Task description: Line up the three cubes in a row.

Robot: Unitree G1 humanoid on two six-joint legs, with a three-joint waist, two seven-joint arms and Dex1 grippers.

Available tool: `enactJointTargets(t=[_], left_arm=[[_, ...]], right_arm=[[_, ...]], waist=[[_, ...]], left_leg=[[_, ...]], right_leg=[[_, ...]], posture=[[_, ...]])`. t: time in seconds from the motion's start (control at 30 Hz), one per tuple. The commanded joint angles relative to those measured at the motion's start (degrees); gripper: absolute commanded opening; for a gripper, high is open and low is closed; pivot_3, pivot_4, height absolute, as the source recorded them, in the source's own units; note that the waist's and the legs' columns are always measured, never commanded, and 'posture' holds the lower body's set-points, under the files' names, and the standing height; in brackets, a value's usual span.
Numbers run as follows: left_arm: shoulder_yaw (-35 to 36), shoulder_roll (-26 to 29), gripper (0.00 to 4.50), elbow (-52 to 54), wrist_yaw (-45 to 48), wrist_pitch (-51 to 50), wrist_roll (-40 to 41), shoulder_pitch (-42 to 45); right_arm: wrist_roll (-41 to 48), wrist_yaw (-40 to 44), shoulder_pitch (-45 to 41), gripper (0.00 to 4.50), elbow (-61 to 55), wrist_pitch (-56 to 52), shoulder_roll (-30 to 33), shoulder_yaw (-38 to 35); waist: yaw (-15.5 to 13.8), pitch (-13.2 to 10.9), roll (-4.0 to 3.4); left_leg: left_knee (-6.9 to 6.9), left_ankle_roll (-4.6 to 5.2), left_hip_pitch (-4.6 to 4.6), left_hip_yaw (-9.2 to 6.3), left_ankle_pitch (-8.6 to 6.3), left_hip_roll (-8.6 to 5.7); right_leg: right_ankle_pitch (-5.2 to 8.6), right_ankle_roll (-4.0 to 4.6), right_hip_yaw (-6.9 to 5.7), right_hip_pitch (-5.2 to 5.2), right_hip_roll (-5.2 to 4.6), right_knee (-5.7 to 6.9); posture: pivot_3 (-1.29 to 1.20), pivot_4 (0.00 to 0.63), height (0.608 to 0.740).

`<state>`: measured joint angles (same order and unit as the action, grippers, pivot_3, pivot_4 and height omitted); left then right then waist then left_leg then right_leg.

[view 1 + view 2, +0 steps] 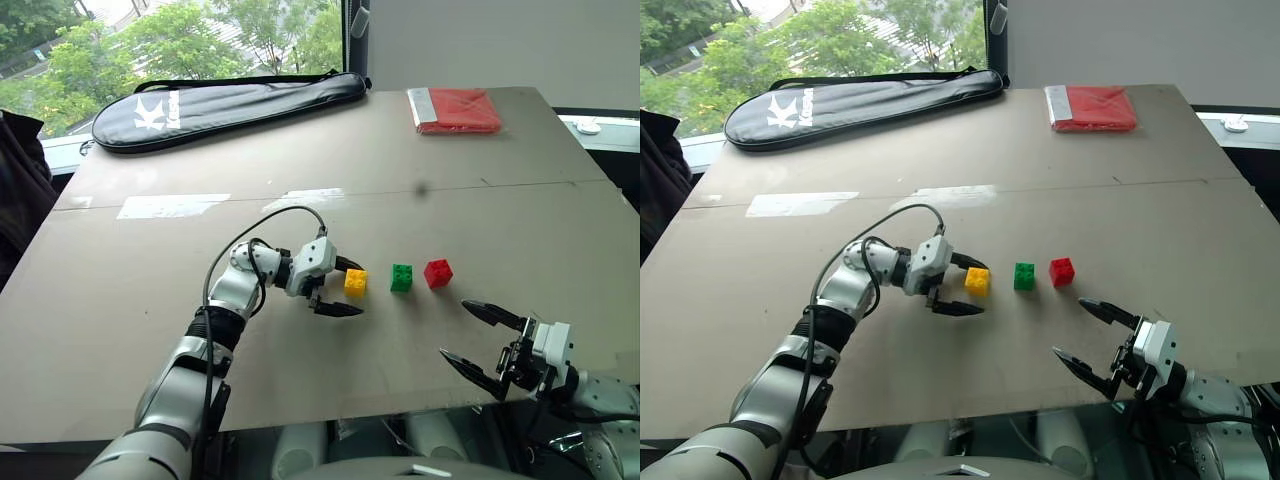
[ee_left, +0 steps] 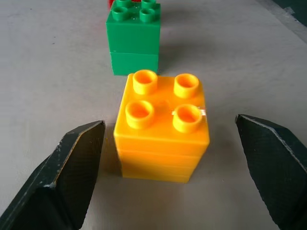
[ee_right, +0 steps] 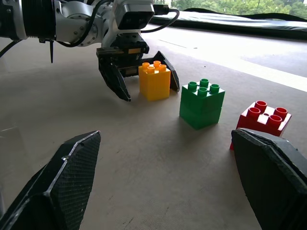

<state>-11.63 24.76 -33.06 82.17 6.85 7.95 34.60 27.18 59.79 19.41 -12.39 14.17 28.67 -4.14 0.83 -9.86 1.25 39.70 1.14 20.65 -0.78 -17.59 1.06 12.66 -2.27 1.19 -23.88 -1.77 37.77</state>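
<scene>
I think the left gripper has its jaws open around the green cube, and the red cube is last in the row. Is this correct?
Not quite. The left gripper has its jaws open around the yellow cube, not the green cube, as the left wrist view shows. The red cube is indeed last.

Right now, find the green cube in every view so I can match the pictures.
Left eye view: green cube, middle of the row, between the yellow cube and red cube.
Right eye view: same spot.
Left wrist view: directly behind the yellow cube.
Right wrist view: centre, between yellow and red.
Shared landmark: the yellow cube.
</scene>
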Motion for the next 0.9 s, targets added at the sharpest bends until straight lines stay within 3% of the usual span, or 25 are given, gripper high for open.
enactJointTargets(t=[0.03, 0.27, 0.47, 0.63, 0.9], left_arm=[[3.8, 1.7, 4.45, 3.0, -1.4, -2.6, 3.7, -2.3], [7.2, 11.3, 4.45, 20.1, 0.4, -11.3, 8.7, -15.0], [11.6, 16.6, 4.45, 34.3, -8.5, -17.9, 8.9, -28.5], [15.0, 13.1, 4.45, 48.8, -20.8, -20.5, 9.1, -42.3], [16.5, 8.4, 4.45, 56.7, -33.5, -18.2, 6.6, -57.0]], right_arm=[[0.5, 0.6, -0.2, 4.5, -0.4, 1.3, 0.0, -0.4], [0.7, 1.7, -0.9, 4.5, 0.5, 1.1, 0.5, -0.4], [1.3, 3.2, -1.9, 4.5, 3.0, 1.4, 1.1, -1.4], [2.2, 4.4, -2.1, 4.5, 8.0, 2.4, 1.7, -4.4], [2.8, 8.8, -3.3, 4.5, 14.5, 4.5, 4.5, -8.1]], waist=[[0.0, 0.0, -0.02], [0.0, -0.1, -0.04], [-0.2, -0.1, -0.13], [-0.2, -0.1, -0.17], [0.0, -0.1, -0.21]], left_leg=[[0.0, 0.0, 0.03, -0.01, 0.0, 0.03], [-0.21, -0.01, 0.09, 0.08, -0.01, 0.17], [-0.29, -0.01, 0.06, 0.01, 0.0, 0.22], [-0.3, -0.01, 0.04, 0.07, -0.01, 0.21], [-0.31, -0.02, -0.02, 0.2, -0.01, 0.22]], right_leg=[[0.0, 0.0, -0.01, -0.05, 0.02, 0.0], [0.0, 0.01, 0.06, -0.2, -0.02, -0.06], [0.01, 0.02, 0.13, -0.26, -0.13, -0.07], [0.01, 0.0, 0.26, -0.27, -0.24, -0.16], [0.02, -0.01, 0.34, -0.26, -0.15, -0.1]], posture=[[0.0, 0.15, 0.707], [0.0, 0.15, 0.707], [0.0, 0.15, 0.707], [0.0, 0.15, 0.707], [0.0, 0.15, 0.707]])
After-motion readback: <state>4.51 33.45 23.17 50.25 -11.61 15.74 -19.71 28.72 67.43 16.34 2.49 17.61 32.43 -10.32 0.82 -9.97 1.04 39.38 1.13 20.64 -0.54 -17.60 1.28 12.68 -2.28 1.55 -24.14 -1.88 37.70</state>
